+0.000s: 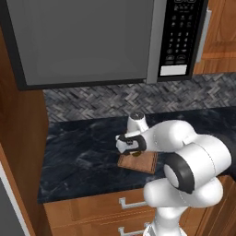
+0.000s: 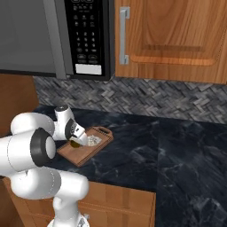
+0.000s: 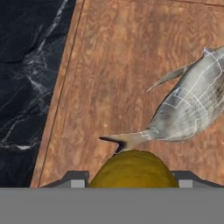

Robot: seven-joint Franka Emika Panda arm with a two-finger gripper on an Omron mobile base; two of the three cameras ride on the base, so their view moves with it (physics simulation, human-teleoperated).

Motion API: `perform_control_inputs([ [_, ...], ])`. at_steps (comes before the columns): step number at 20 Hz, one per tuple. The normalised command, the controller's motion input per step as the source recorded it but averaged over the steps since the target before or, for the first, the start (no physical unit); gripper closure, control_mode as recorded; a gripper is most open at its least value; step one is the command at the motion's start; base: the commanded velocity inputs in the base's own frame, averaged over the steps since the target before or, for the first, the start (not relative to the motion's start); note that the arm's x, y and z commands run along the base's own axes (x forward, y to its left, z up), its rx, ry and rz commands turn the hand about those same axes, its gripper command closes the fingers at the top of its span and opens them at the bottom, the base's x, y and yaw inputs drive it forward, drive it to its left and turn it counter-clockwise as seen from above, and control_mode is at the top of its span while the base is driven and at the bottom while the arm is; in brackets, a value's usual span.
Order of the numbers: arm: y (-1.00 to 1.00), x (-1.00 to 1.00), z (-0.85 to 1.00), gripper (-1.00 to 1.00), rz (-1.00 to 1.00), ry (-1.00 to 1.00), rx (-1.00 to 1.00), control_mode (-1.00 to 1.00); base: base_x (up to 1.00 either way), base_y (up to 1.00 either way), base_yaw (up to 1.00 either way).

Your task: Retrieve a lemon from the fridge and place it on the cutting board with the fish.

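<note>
**Lemon held over the board with the fish**

Black stone counter (image 1: 78,152) runs under a grey microwave (image 1: 92,41) in the left base view. On it lies the small brown cutting board (image 1: 145,163). The white arm bends down over the board, and the gripper (image 1: 135,153) hangs just above it with something dark yellow between its fingers.

From the right base view, the cutting board (image 2: 82,153) sits near the front edge of the counter (image 2: 168,150). A pale fish (image 2: 94,140) lies on it. The gripper (image 2: 76,142) is clamped on the lemon (image 2: 75,143), right beside the fish.

Looking down from the hand view, the lemon (image 3: 133,168) sits between the two fingers. The fish (image 3: 188,109) lies on the board (image 3: 109,65), its tail close to the lemon.
</note>
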Motion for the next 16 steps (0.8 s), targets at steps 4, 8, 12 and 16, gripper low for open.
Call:
perform_control_inputs([
  [4,-0.01,0.0,-0.31,1.0,0.0,0.0,0.05,-1.0,0.0,0.0,0.0],
  [8,0.0,0.0,-0.28,-1.0,0.0,0.0,0.05,-1.0,0.0,0.0,0.0],
  [12,0.0,0.0,-0.25,-1.0,0.0,0.0,0.04,-1.0,0.0,0.0,0.0],
  [16,0.0,0.0,-0.07,-1.0,0.0,0.0,0.01,-1.0,0.0,0.0,0.0],
])
